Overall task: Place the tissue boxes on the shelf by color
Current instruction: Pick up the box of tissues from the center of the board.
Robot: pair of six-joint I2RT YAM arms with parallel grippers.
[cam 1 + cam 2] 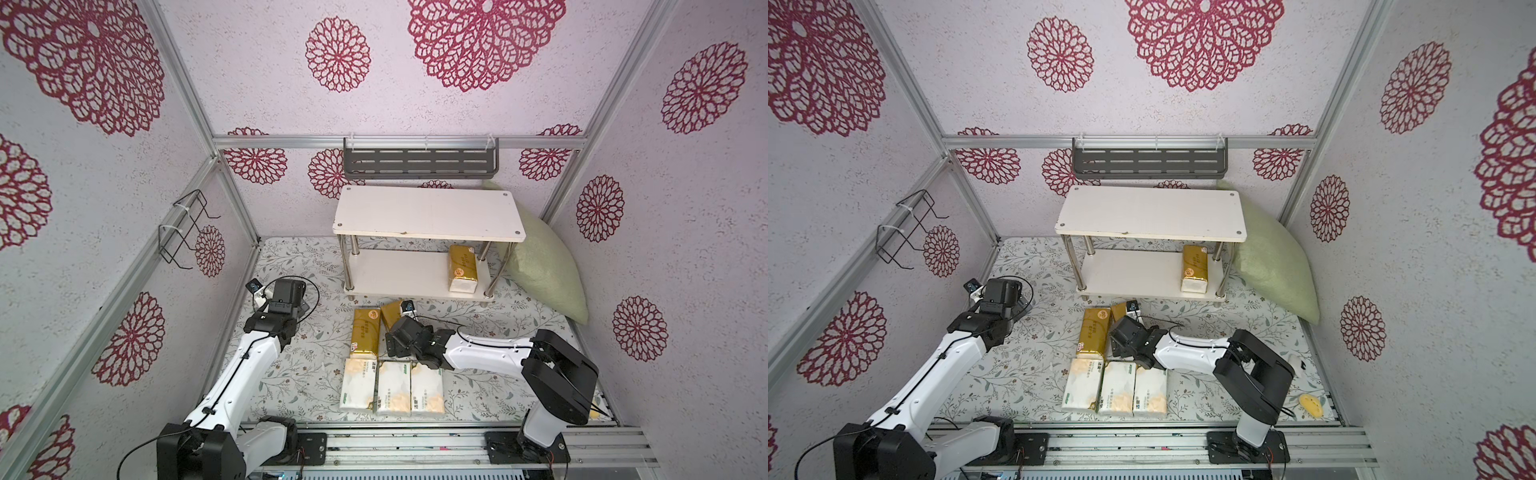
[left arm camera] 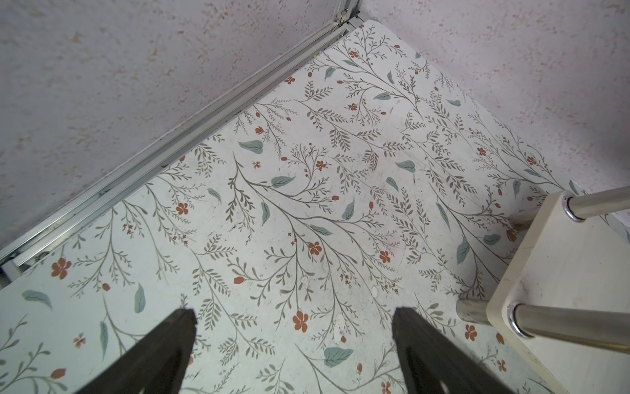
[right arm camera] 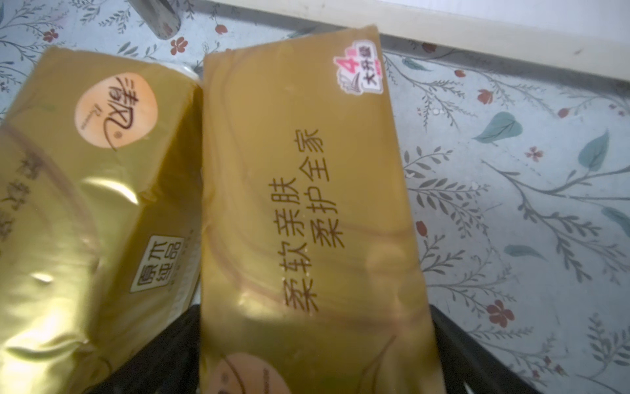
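Right claw (image 3: 313,308) is spread wide, straddling a gold tissue pack (image 3: 300,204) on the mat (image 3: 511,177) just in front of the shelf (image 1: 428,237), not squeezing yet I think. Next: clamp, lift, park it beside the gold one (image 1: 462,268) on the lower board (image 1: 395,272). Left claw (image 2: 293,314) is empty, jaws apart.

In a top view, the white-and-black left robot arm (image 1: 245,374) stretched from the lower left of the frame up toward centre left. Its black left gripper (image 2: 295,317) was angled downward, with the jaws spread wide. The matching right robot arm (image 1: 486,353) extended from the lower right, elbow bent, toward frame centre. Its black right gripper (image 3: 312,341) pointed steeply down, jaws wide apart.
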